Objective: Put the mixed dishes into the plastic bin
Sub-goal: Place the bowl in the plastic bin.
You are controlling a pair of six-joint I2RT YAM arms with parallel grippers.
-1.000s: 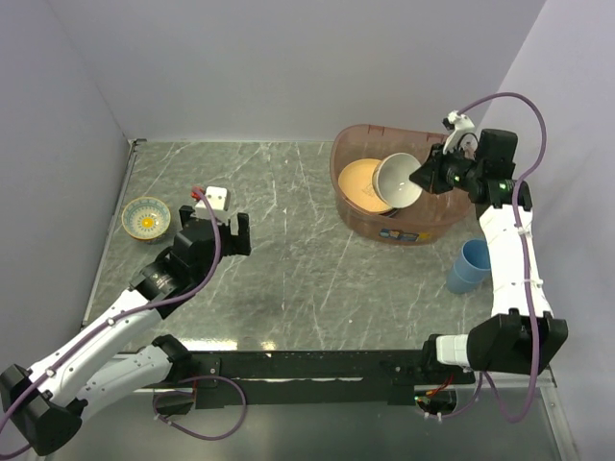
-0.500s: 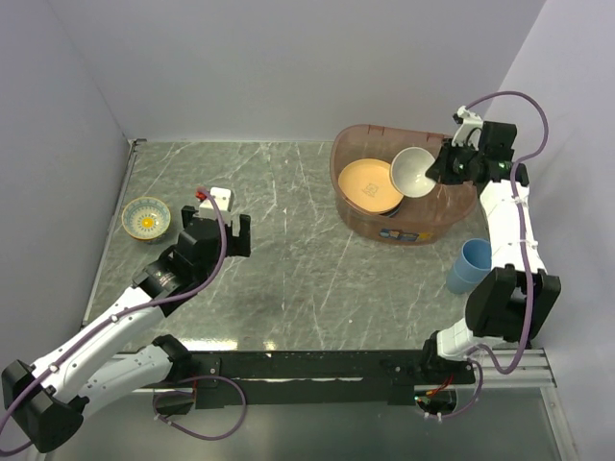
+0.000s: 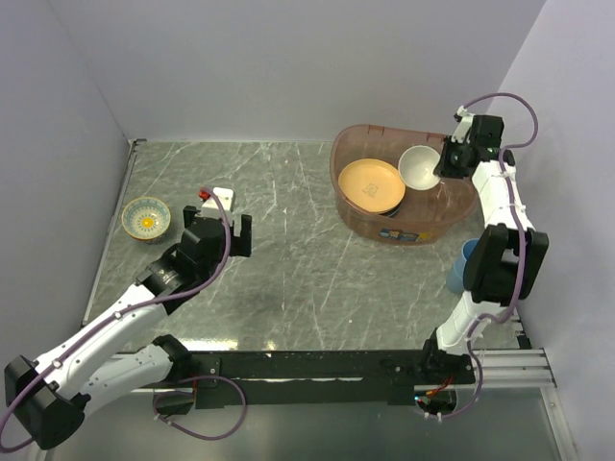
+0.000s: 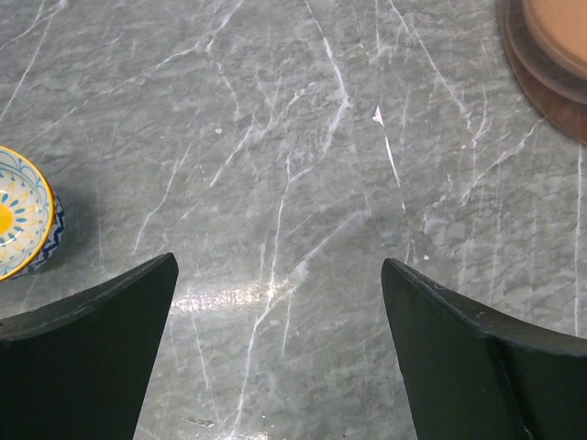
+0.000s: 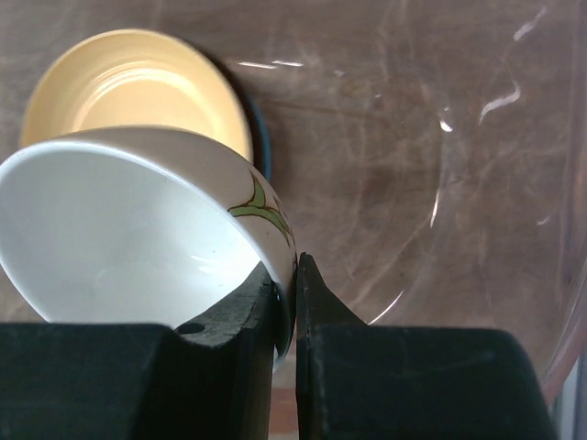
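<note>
Right pincer (image 5: 295, 268): clamped on small cream bowl (image 5: 128, 229) rim, over plastic bin (image 3: 437, 223), far right corner.
Left pincer (image 4: 278, 266): wide, above tabletop (image 4: 303, 137).

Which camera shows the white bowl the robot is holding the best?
The right wrist camera. The white bowl fills the view, tilted, its rim pinched in the right claw, over the bin. The top camera shows it small and far. The left wrist camera misses it.

A grey desk (image 3: 307, 254) veined with white marbling spreads out wide, boxed in by plain pale lavender walls (image 3: 288, 67) at the back and both sides.
</note>
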